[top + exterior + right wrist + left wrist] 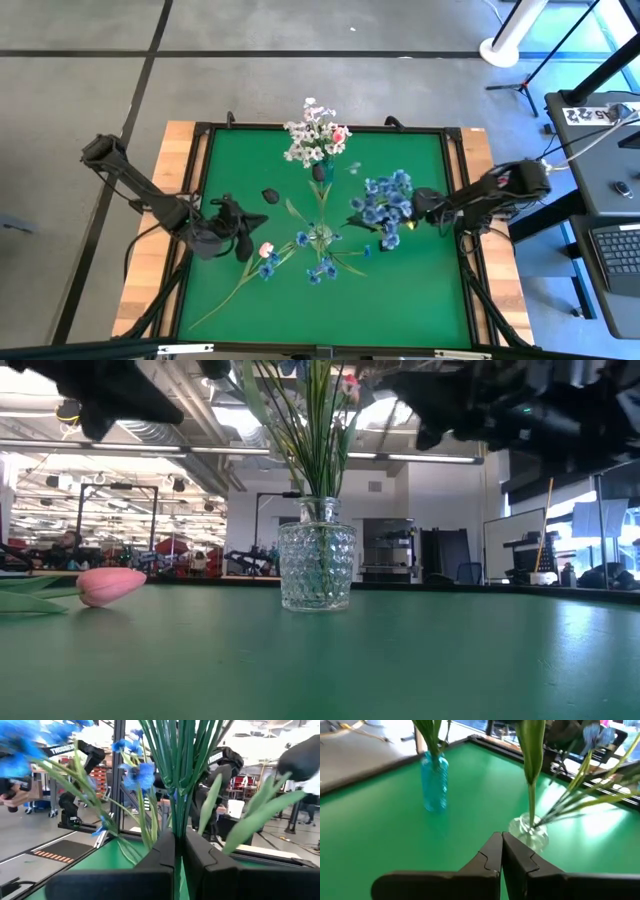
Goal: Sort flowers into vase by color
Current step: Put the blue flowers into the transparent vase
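Now the pink tulip [266, 249] lies on the mat just right of the left gripper [243, 246], whose jaws are clenched empty; its stem runs near-left. The right gripper [388, 226], farther off, clamps blue flowers [385, 200].

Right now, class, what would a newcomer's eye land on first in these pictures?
Probably the white bouquet standing at the green table's far edge. Next, the blue bunch beside the shut right gripper, then the pink tulip lying flat near the shut left gripper.
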`<act>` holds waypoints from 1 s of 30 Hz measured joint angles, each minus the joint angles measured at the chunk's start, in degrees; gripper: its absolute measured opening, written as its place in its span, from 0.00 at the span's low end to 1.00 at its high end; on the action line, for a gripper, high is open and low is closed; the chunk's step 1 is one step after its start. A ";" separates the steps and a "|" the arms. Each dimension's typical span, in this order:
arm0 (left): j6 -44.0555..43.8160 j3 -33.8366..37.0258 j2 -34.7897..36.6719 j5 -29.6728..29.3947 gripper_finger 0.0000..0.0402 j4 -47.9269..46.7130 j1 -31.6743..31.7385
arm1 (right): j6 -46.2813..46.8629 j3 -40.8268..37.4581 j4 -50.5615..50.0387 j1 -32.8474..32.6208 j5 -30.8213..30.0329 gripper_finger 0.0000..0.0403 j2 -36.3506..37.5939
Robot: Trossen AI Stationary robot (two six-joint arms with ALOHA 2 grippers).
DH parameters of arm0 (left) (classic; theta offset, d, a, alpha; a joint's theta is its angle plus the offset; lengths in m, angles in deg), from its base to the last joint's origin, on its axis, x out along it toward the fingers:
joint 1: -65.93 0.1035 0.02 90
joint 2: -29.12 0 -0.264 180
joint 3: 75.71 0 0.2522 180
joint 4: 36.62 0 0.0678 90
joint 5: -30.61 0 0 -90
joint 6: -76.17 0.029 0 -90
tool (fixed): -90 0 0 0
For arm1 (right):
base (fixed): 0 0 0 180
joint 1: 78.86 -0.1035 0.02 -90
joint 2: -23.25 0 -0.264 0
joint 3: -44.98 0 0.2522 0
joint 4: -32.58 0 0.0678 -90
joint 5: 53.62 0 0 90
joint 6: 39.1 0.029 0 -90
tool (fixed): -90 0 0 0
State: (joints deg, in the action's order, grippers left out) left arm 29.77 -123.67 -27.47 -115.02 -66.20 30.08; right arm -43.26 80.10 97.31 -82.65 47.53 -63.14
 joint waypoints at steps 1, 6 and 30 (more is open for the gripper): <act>-0.01 1.15 0.09 0.69 0.01 1.72 0.02 | -0.14 1.11 0.11 0.03 0.08 0.03 -1.56; 0.01 7.16 0.09 3.42 0.00 11.07 0.02 | -0.20 5.71 -0.12 0.04 1.61 0.03 -7.87; 0.45 12.89 0.04 4.36 0.00 23.26 0.11 | 0.49 9.99 -0.92 0.04 1.49 0.03 -19.11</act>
State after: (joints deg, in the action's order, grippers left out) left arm 30.21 -110.79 -27.43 -110.66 -42.94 30.19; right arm -42.77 90.09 96.39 -82.61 49.02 -82.25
